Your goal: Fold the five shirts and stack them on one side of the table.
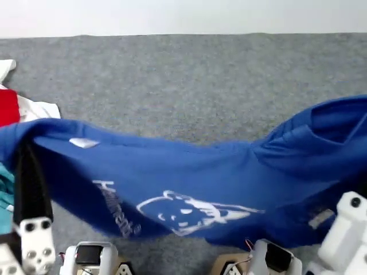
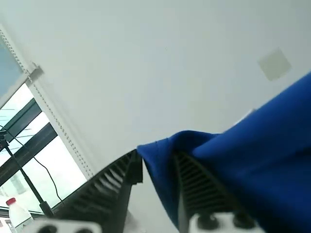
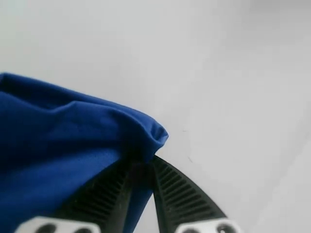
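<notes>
A blue shirt [image 1: 189, 183] with a white print hangs stretched wide above the grey table [image 1: 189, 74], held up at both ends. My left gripper [image 2: 156, 167] is part open on one edge of the blue shirt [image 2: 252, 145], the cloth pinched between its black ribbed fingers [image 2: 197, 187]. My right gripper [image 3: 145, 167] is shut on a bunched corner of the blue shirt [image 3: 63, 141]. In the high view the left arm [image 1: 28, 195] rises at the near left into the cloth, and the right arm [image 1: 344, 229] stands at the near right.
A white and red shirt [image 1: 26, 107] lies at the table's left edge, with a teal one [image 1: 6, 192] nearer along that edge. The arm bases [image 1: 92, 258] stand along the near edge. Grey surface shows beyond the hanging shirt.
</notes>
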You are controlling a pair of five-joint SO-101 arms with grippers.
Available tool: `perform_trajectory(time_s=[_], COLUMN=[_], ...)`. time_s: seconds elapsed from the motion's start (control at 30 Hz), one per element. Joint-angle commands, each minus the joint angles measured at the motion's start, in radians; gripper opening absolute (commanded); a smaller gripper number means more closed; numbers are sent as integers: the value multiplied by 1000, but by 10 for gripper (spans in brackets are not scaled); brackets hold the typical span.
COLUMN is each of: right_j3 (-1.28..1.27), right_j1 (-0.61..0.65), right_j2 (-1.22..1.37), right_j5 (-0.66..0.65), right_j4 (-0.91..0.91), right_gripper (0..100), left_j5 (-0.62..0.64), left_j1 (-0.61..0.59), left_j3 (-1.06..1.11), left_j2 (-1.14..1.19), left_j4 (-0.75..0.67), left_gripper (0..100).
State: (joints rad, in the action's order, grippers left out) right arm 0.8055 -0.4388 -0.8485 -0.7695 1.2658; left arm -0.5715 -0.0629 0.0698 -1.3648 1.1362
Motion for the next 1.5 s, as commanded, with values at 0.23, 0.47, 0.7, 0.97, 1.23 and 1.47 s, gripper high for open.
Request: perform_trajectory(time_s=[0.23, 0.47, 0.7, 0.97, 1.23, 1.47], right_j3=[-279, -700, -1076, -1289, -1392, -1462], right_j1=[-8, 22, 163, 208, 183, 117], right_j2=[4, 4, -4, -5, -5, -5], right_j5=[-2, 43, 66, 81, 81, 81], right_j4=[56, 44, -88, -179, -171, -170], right_gripper=[9, 9, 9, 9, 9, 9], left_j5=[-9, -6, -5, 2, 201, 379], left_j1=[-58, -97, -95, -94, 29, 178], left_j3=[186, 539, 891, 1013, 1007, 842], left_j2=[6, 6, 8, 9, 92, 491], left_j4=[158, 87, -238, -324, -321, -321], left_gripper=[107, 107, 107, 107, 108, 111])
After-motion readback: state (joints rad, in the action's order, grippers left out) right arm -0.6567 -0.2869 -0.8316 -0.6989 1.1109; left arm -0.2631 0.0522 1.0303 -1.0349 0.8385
